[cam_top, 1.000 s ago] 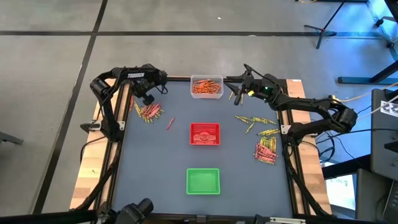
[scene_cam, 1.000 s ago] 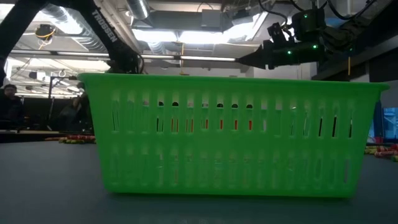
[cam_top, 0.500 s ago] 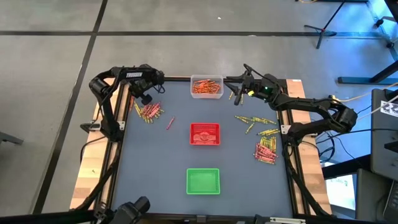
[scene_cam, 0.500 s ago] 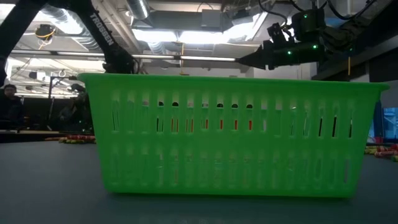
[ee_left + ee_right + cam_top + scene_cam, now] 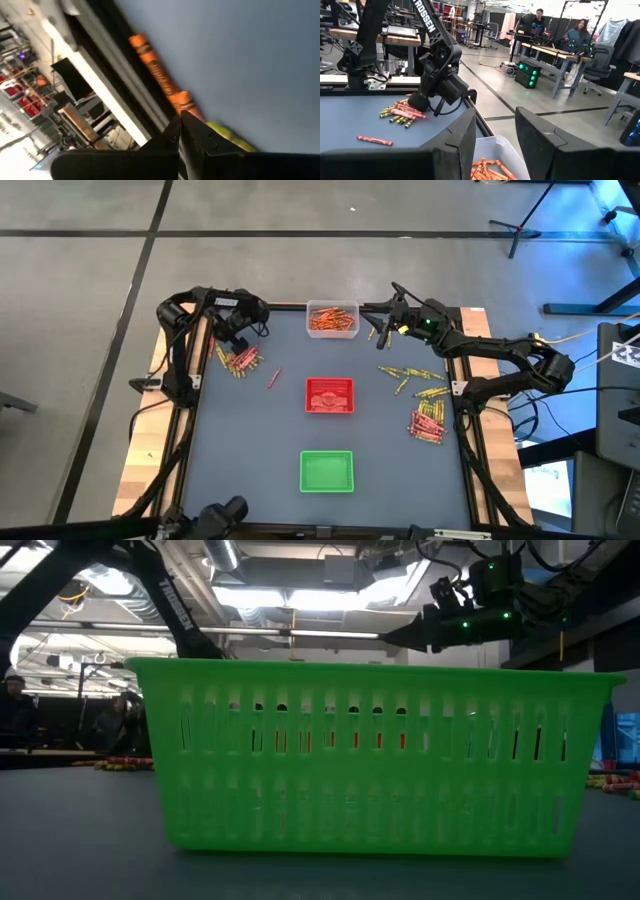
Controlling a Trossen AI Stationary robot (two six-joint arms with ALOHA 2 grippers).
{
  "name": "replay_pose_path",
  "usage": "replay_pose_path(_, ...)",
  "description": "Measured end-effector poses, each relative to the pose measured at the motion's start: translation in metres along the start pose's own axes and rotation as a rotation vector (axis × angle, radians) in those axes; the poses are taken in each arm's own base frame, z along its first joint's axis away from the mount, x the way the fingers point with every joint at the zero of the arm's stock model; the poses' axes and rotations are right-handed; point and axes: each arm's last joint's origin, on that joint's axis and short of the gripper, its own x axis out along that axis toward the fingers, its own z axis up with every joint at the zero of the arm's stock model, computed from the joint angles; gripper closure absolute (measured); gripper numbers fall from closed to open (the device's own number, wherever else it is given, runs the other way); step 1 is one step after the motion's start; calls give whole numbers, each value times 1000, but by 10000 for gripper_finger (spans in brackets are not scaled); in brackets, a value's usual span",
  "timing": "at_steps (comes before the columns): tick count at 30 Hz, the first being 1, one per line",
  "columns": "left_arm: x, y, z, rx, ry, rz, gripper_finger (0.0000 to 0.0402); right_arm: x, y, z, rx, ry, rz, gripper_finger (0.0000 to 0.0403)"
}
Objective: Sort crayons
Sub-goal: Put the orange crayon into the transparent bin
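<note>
The dark left gripper [image 5: 246, 331], jaws pressed together and empty near an orange paper-wrapped crayon [image 5: 161, 75] that lies out past the fingertips, sits low over the mixed red and olive crayon pile [image 5: 238, 359] at the table's far left, likely for lifting it out. The right gripper [image 5: 381, 323], jaws spread and empty, hangs just right of the clear square plastic tray [image 5: 333, 331] of orange crayons at the far edge, apparently over a drop spot, while loose yellow-green crayons [image 5: 415, 377] lie scattered at varied angles on the right
</note>
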Motion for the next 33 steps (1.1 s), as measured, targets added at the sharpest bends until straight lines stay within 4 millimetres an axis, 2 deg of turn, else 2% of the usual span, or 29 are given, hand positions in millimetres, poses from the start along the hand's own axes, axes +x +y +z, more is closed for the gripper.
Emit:
replay_pose_path(20, 2, 16, 5, 20, 30, -128, 401, 0, 0, -1, 7, 5, 1, 265)
replay_pose_path(27, -11, 28, -2, -17, -31, -139, 401, 0, 0, -1, 8, 8, 2, 265)
replay_pose_path(33, -33, 39, -16, -56, -135, -148, 401, 0, 0, -1, 9, 10, 2, 265)
